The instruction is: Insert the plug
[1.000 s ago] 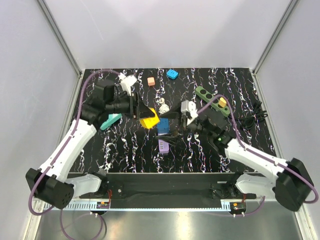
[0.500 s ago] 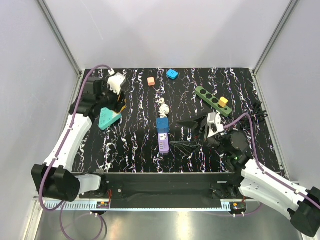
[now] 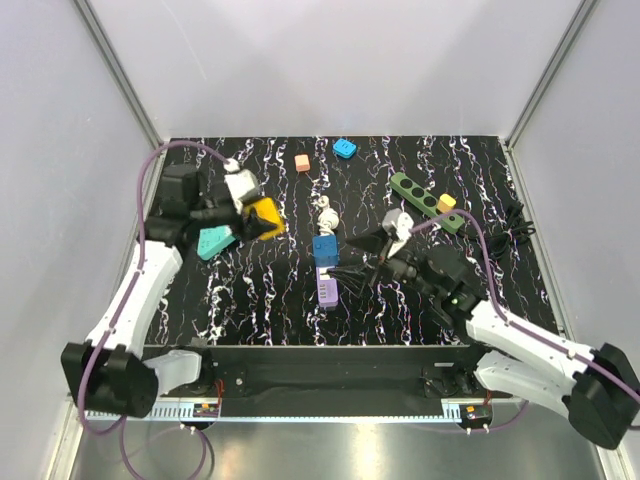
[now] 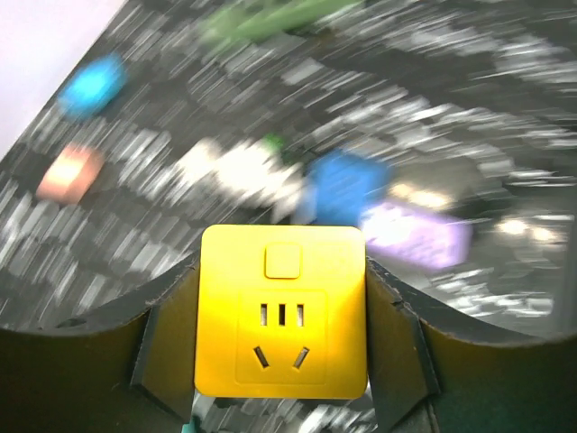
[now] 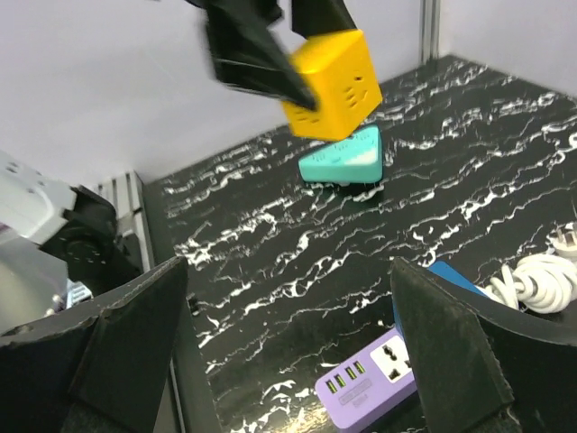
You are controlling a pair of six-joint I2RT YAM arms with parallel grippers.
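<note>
Overhead and wrist views of the two-arm station. The left end effector (image 3: 256,221) was clamped on the yellow socket cube (image 3: 267,214), one finger against each side face. In the left wrist view the cube (image 4: 282,311) filled the gap between the fingers (image 4: 167,347), its face with a square button and pin slots turned toward the camera. The background there was blurred.

From the right wrist view the cube (image 5: 332,83) hung clear of the counter (image 5: 270,244), above and just beside the teal triangular socket (image 5: 345,157), which lay flat.

The right end effector (image 3: 375,250) stood with its fingers wide apart and nothing between them. It hovered near mid-counter, just right of the blue block (image 3: 325,249) and the purple power strip (image 3: 328,290). Its two dark fingers (image 5: 126,338) framed the purple power strip on the counter beyond.

The white plug (image 3: 327,212), with its coiled cord, lay on the counter (image 3: 250,300) near the centre. It was just beyond the blue block, between the two end effectors and held by neither. In the right wrist view its cord (image 5: 541,273) showed at the right edge.

A green power strip (image 3: 420,195) lay at the far right, a yellow adaptor (image 3: 445,203) seated on it.
</note>
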